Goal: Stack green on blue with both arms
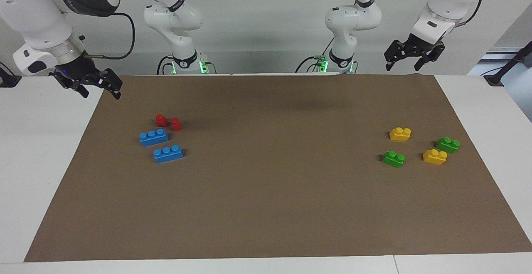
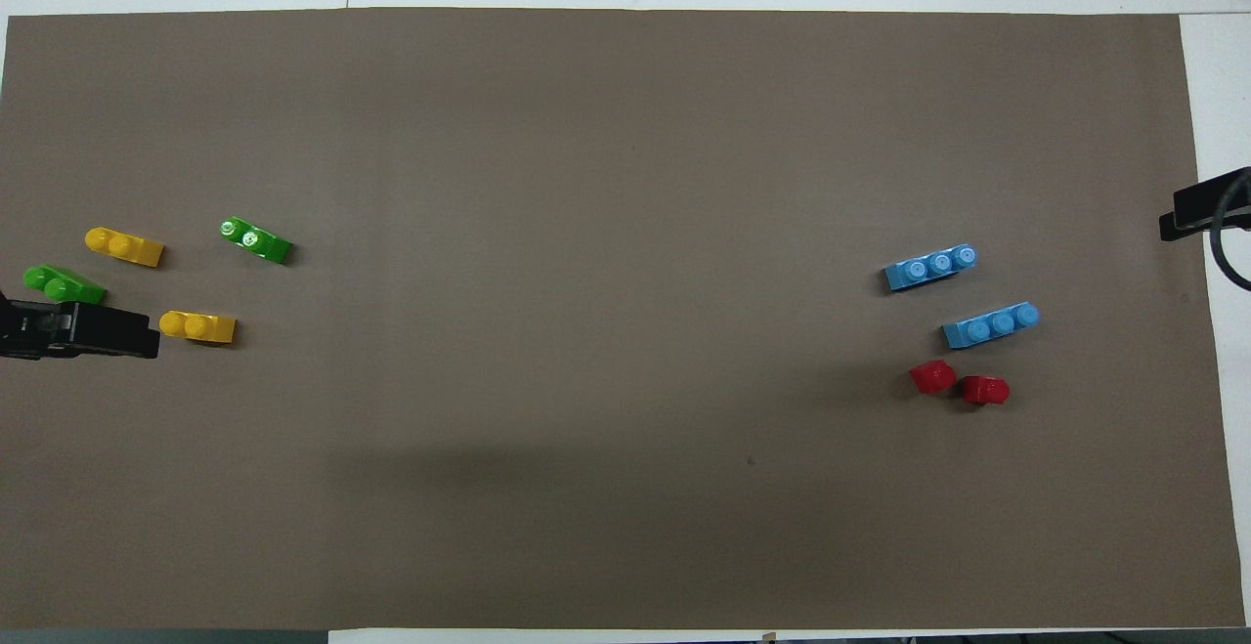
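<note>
Evidently nothing has been picked up: the left gripper (image 1: 409,60) and right gripper (image 1: 89,86) are held spread and empty above the mat's left and right ends. A green brick (image 1: 393,159) at the left arm's end must be grasped and carried to a blue brick (image 1: 168,154) at the right arm's end.

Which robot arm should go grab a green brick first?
The left arm. Its open left gripper hangs at the end of the table where both green bricks lie. The open right gripper waits by the blue bricks.
</note>
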You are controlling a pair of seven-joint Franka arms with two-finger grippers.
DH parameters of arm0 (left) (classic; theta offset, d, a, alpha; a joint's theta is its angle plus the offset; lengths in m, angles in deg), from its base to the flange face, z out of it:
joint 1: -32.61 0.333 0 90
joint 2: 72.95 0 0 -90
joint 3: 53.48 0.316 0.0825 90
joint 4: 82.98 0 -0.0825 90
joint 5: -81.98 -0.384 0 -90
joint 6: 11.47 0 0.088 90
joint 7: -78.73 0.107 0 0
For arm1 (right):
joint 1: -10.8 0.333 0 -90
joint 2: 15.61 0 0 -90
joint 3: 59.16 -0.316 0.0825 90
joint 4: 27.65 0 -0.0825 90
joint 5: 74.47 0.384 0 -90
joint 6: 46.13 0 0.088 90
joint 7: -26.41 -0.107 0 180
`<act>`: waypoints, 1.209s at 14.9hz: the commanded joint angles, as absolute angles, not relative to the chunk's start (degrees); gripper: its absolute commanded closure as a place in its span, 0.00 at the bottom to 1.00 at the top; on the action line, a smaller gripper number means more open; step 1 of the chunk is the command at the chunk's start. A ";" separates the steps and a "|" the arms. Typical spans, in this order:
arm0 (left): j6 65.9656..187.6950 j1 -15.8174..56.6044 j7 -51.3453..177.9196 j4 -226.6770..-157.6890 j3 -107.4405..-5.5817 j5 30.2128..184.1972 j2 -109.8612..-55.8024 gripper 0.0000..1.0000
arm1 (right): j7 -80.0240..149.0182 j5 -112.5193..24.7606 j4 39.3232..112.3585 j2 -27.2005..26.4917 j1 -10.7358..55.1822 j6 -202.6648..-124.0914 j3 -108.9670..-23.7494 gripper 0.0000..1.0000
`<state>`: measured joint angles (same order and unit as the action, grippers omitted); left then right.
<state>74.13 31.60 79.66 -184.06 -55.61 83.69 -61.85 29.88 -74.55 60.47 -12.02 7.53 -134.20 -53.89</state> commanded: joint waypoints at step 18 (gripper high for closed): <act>74.31 33.31 80.66 -183.71 -55.33 84.09 -61.61 0.00 | 4.93 -74.65 65.94 -12.88 6.84 -142.88 -54.32 0.00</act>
<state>74.25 32.78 79.71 -183.92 -55.20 83.69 -61.85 13.87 -74.55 62.25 -12.04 6.76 -139.05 -54.06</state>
